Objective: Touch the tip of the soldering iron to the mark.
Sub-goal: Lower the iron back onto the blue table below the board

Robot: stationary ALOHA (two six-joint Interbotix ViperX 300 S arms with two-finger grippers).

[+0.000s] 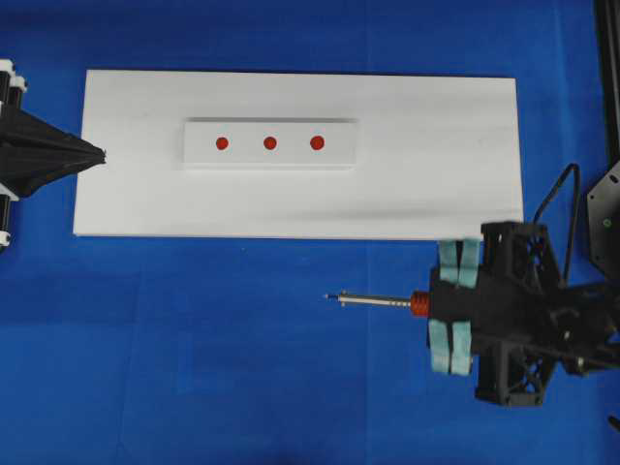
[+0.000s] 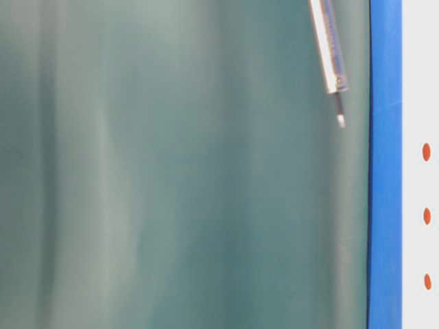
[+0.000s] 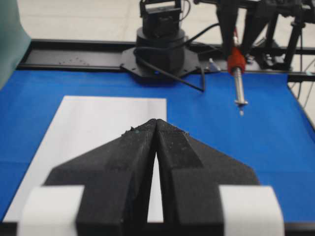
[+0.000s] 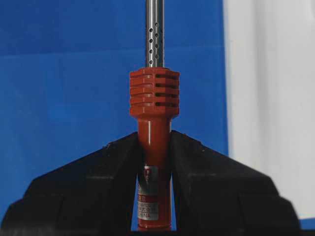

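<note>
In the right wrist view, the right gripper (image 4: pixel 154 167) pinches the red-orange handle of the one soldering iron (image 4: pixel 153 98) between its two black fingers (image 4: pixel 88 191). Seen from overhead, the iron lies level at lower right over the blue cloth (image 1: pixel 194 368), its tip (image 1: pixel 329 296) pointing left, well apart from the mark (image 1: pixel 270 143), the middle of three red dots on one white strip (image 1: pixel 270 124) atop one white board (image 1: pixel 436 155). Farthest, at the left edge, the left gripper (image 1: pixel 97 153) is pressed together over the board's edge, holding nothing.

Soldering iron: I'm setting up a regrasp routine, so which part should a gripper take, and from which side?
Grip the soldering iron on its smooth red-orange handle just behind the ribbed collar, coming from above, fingers either side, as the right gripper holds it. The collar probably stops forward slip; the thin metal shaft is best left free.
</note>
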